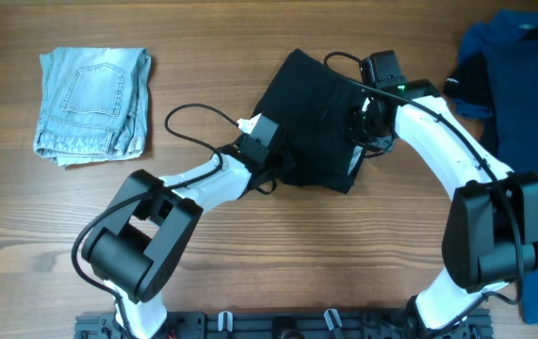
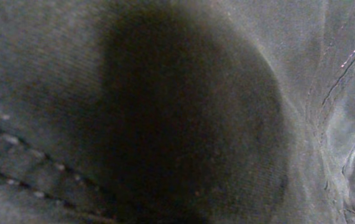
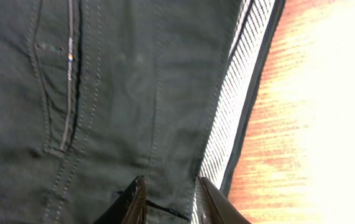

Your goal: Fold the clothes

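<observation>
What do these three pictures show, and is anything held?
Two white robot arms, each ending in a two-finger claw. The wide picture looks down from above the wooden table; the other two come from cameras on each wrist. A black fabric garment lies mid-table, folded light-blue denim far left, royal-blue clothes at the right edge. The right claw is open over the black garment's edge. The left claw rests on it; its camera shows only dark cloth, grip unclear.

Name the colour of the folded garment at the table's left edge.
Light, washed blue: the folded denim piece shows it best in the overhead view.
</observation>
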You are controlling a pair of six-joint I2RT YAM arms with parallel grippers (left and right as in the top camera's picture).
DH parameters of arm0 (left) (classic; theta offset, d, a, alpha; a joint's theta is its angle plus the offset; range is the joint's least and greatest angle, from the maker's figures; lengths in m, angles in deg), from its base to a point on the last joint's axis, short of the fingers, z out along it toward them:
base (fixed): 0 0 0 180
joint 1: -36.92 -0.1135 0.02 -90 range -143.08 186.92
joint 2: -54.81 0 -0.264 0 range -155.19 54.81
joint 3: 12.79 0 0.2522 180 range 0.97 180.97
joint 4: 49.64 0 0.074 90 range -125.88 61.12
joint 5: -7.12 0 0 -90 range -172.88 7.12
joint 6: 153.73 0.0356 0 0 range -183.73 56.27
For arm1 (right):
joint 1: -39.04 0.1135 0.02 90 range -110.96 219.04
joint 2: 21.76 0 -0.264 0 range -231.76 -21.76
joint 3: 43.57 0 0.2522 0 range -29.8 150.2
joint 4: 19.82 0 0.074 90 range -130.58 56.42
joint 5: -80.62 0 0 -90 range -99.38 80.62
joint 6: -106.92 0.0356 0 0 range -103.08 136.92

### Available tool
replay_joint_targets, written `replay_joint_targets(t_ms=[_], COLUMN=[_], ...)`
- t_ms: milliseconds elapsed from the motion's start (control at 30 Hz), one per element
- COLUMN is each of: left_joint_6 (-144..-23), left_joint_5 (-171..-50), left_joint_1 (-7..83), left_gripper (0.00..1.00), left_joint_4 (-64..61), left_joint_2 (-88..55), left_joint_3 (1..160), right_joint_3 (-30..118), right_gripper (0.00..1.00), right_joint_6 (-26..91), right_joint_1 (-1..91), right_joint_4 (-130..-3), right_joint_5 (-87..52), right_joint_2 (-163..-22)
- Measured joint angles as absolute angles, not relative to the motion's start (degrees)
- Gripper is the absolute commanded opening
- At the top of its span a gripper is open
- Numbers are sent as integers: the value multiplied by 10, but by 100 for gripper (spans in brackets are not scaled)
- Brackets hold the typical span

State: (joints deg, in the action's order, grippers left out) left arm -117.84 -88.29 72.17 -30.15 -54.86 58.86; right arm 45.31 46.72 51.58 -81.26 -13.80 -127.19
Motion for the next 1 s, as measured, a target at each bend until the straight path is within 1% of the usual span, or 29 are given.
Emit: replay_joint_targets(t_ms=[67, 133, 200, 233, 267, 300, 333, 367, 433, 467, 500, 600, 667, 800, 967, 1000], left_joint_6=[-1168, -1157, -1132, -1117, -1108, -1090, -1085, -1082, -1076, -1075, -1073, -1073, -1073, -1073, -1073, -1069], left_joint_5=[-879, -867, -857, -850, -845, -831, -826, -825, -827, -829, -835, -858, -860, -855, -853, -853], left_joint_1=[721, 718, 719, 719, 721, 721, 721, 721, 721, 721, 722, 722, 722, 722, 721, 721], left_gripper=[4, 4, 4, 4, 4, 4, 4, 4, 4, 4, 4, 4, 4, 4, 4, 4], left_joint_4=[-294, -280, -283, -285, -285, -287, -289, -288, -319, -348, -395, -462, -465, -464, -436, -428], left_joint_2=[-539, -488, -359, -309, -279, -231, -231, -242, -312, -345, -410, -503, -546, -579, -583, -578], left_joint_3=[586, 573, 570, 570, 571, 575, 576, 576, 575, 574, 576, 573, 573, 573, 585, 585], right_joint_3=[453, 453, 456, 465, 495, 523, 531, 535, 536, 536, 537, 538, 538, 540, 549, 551], right_gripper=[27, 26, 26, 22, 5, 4, 4, 4, 4, 4, 4, 4, 4, 4, 4, 9], right_joint_6=[467, 457, 436, 427, 414, 408, 404, 399, 384, 377, 369, 356, 348, 346, 346, 346], right_joint_1=[516, 516, 516, 516, 514, 512, 505, 493, 466, 456, 449, 449, 449, 449, 450, 450], right_joint_4=[-825, -825, -824, -827, -822, -811, -783, -757, -717, -689, -667, -622, -602, -584, -588, -591], right_joint_5=[-140, -143, -153, -161, -175, -182, -186, -190, -195, -198, -199, -204, -204, -167, -157, -157], right_joint_2=[-1272, -1272, -1272, -1272, -1272, -1270, -1267, -1265, -1266, -1268, -1276, -1329, -1376, -1450, -1455, -1455])
